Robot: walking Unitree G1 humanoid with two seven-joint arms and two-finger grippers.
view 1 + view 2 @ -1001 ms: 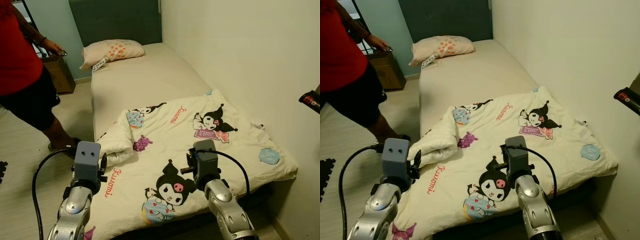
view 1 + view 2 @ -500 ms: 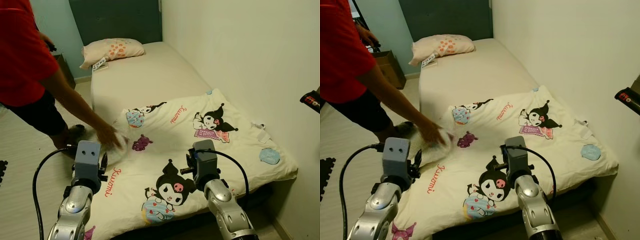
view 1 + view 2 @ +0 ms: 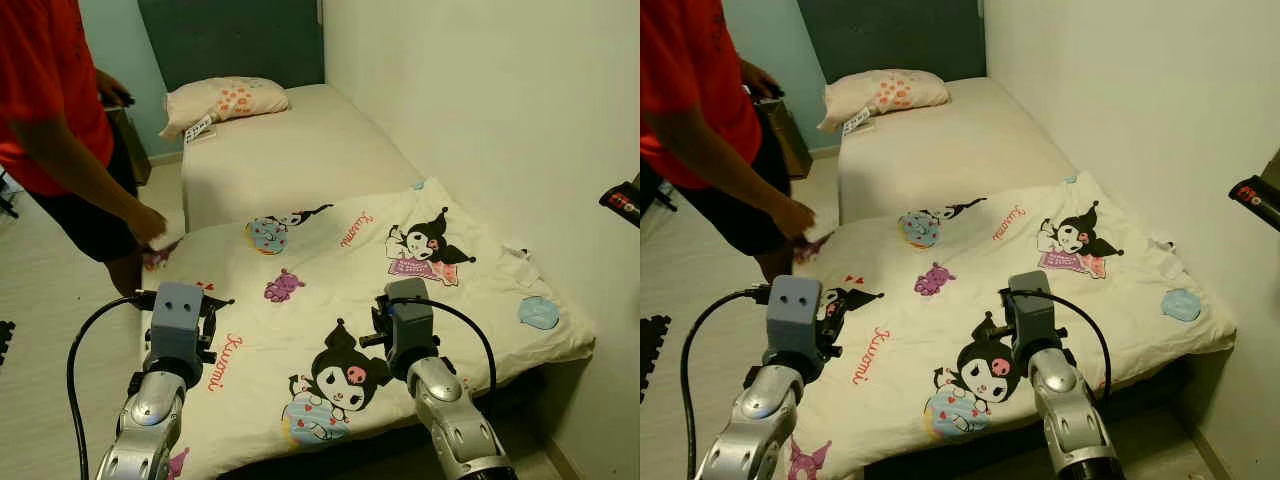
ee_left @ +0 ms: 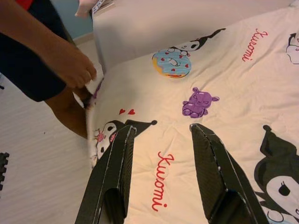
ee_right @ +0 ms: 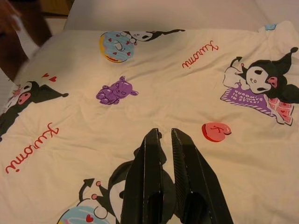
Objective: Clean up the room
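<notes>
**Blanket half spread, both grippers over it, person at the corner**

You have a cartoon-print blanket (image 3: 400, 270) covering the near half of the bed (image 3: 290, 150), with the bare mattress and a pillow (image 3: 225, 100) well beyond it. Both arms are raised over the near part of the blanket.

Left gripper (image 4: 161, 135): fingers spread wide, nothing between them. Below and just ahead of it lies flat blanket, red lettering between the fingers, a purple bear print a little further ahead. The blanket's outer edge hangs off the bed just beside this gripper, on its outer side.

Right gripper (image 5: 163, 140): fingers nearly together, a thin gap only, holding nothing. It hovers above the blanket's middle; a red heart print sits just beside the fingertips, purple bear ahead and toward the other arm.

A person's hand (image 3: 148, 225) grips the blanket's far corner, ahead of the left gripper and apart from it.

Judgement on the step: this looks like straightening the bedding. To do it well:
- Wait for the person's hand to leave before you reach toward that corner.
- Take the hanging edge with the already-open left gripper; pinch fabric only, low and shallow.
- Open the right gripper before you commit it; as it stands it will only push cloth.
- Pull both sides evenly toward the pillow, or the blanket will skew.
</notes>
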